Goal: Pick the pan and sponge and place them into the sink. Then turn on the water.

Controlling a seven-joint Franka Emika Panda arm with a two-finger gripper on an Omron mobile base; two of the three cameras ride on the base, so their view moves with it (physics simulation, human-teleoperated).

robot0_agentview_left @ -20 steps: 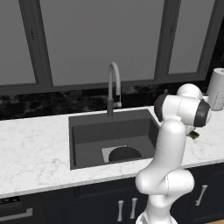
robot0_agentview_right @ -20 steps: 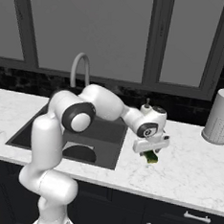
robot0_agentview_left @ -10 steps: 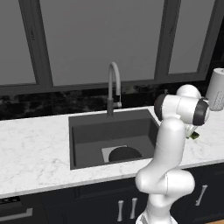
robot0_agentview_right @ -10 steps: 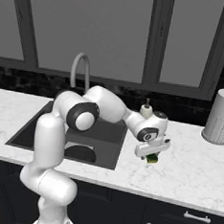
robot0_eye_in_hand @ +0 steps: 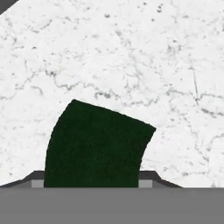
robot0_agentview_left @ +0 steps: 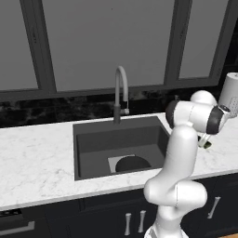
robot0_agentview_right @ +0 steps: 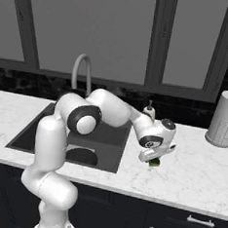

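In the left base view, the pan (robot0_agentview_left: 132, 163) is seen on the floor of the sink (robot0_agentview_left: 93, 139), and the sponge (robot0_agentview_left: 207, 145) on the worktop (robot0_agentview_left: 37, 158) right of it.

In the right base view, the hand (robot0_agentview_right: 153, 159) is lowered over the sponge (robot0_agentview_right: 154, 162), about midway between the worktop's front and back edges.

In the hand view, the sponge (robot0_eye_in_hand: 96, 144) is flanked by both fingertips (robot0_eye_in_hand: 37, 180); whether it is grasped cannot be told. It is judged light and soft, best pinched across its sides.

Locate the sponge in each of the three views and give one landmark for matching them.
Left base view: sponge at the right edge, a sliver under the arm's wrist.
Right base view: sponge right of centre, under the gripper.
Hand view: sponge at bottom centre, between the fingertips.
Shared landmark: the white marble countertop it lies on, right of the sink.
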